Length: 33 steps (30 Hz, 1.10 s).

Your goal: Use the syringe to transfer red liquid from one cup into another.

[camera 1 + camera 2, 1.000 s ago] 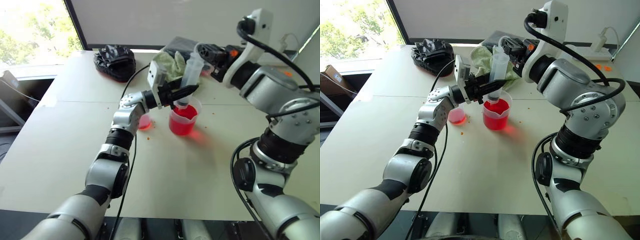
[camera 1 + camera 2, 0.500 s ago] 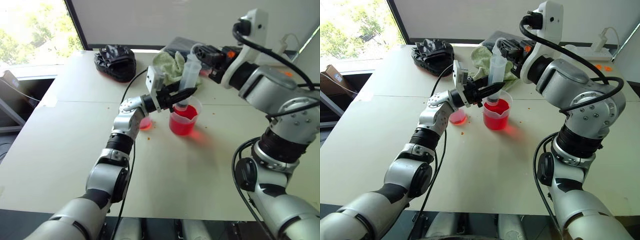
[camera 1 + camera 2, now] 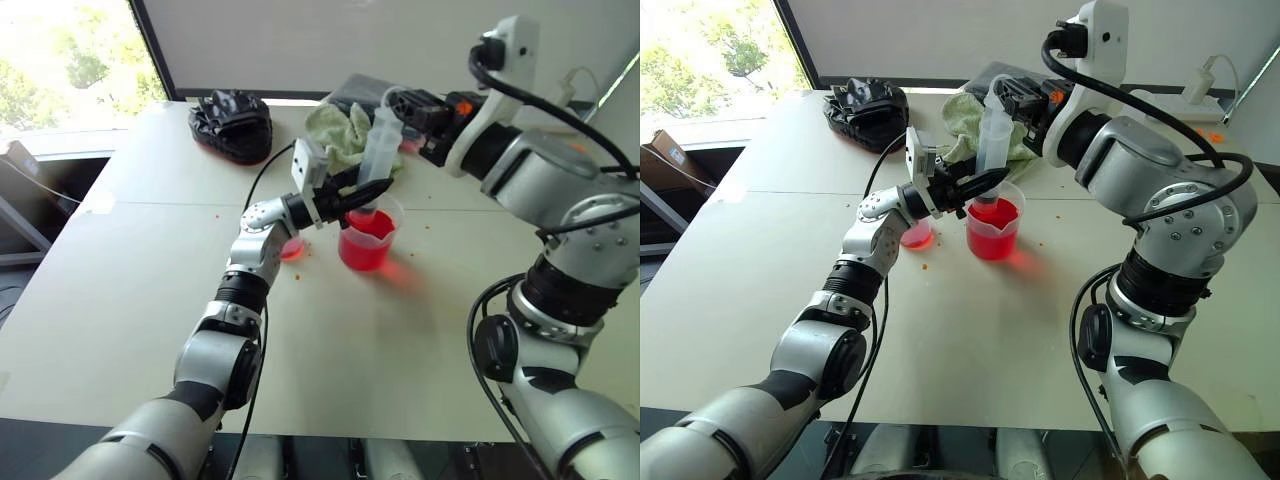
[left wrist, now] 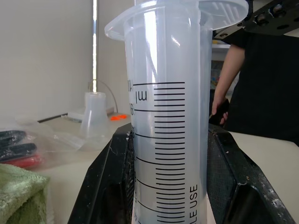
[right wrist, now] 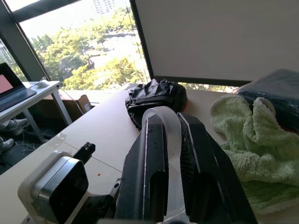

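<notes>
The syringe (image 3: pixel 379 140) stands nearly upright over the larger beaker (image 3: pixel 367 243), which holds red liquid (image 3: pixel 992 215). Its tip points down inside the beaker's rim. My left gripper (image 3: pixel 366 189) is shut on the lower barrel from the side. In the left wrist view the clear, marked barrel (image 4: pixel 164 107) sits between both black fingers (image 4: pixel 108 186). My right gripper (image 3: pixel 1006 95) is shut on the plunger's white ring (image 5: pixel 161 120) at the top. The small narrow cup (image 3: pixel 291 246), red at the bottom, stands just left of the beaker.
A black bag (image 3: pixel 231 122) lies at the back left. A green towel (image 3: pixel 338 130) and a dark pouch (image 3: pixel 992 76) lie behind the beaker, with a power strip (image 3: pixel 1188 101) at the far right. A person (image 4: pixel 261 79) stands beyond the table.
</notes>
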Available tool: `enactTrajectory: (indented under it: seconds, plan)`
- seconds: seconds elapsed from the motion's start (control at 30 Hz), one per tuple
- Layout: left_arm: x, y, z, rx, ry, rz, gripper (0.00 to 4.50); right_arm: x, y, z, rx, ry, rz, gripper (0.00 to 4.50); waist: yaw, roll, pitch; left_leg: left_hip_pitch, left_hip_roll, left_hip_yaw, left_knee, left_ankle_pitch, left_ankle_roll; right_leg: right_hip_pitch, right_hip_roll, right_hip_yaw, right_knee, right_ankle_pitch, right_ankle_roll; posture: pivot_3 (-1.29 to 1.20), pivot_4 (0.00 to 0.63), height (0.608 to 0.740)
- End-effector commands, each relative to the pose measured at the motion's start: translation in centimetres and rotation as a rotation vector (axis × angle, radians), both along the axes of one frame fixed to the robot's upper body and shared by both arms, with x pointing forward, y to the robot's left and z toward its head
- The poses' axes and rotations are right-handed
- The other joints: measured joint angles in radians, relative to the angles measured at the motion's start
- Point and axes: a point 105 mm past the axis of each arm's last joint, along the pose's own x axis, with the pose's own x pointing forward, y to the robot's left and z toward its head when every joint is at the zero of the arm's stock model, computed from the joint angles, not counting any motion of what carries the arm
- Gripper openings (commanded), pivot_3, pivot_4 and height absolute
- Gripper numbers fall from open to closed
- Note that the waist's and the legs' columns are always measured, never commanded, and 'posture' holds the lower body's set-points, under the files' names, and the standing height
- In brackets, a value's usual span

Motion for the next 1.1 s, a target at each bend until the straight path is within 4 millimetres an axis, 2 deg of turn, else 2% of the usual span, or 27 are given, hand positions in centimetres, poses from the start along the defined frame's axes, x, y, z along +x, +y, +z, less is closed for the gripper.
enactTrajectory:
  seconds: [0.03,1.1]
  plan:
    - [-1.4,-2.0,-2.8,0.084,0.034,-0.100,1.42,-1.2,-1.3,4.3,0.089,-0.174,-0.029,0.05,0.001,0.000,0.000,0.000,0.000,0.000,0.000,0.000,0.000,0.000,0.000,0.000,0.000,0.000,0.000,0.00,0.150,0.711]
    - [-1.8,-2.4,-4.1,0.119,0.034,-0.107,1.42,-1.3,-2.8,6.6,0.108,-0.220,-0.053,0.05,0.003,0.001,-0.001,0.000,0.000,0.000,0.000,0.000,0.000,0.001,0.000,0.000,0.000,0.000,0.000,0.00,0.150,0.711]
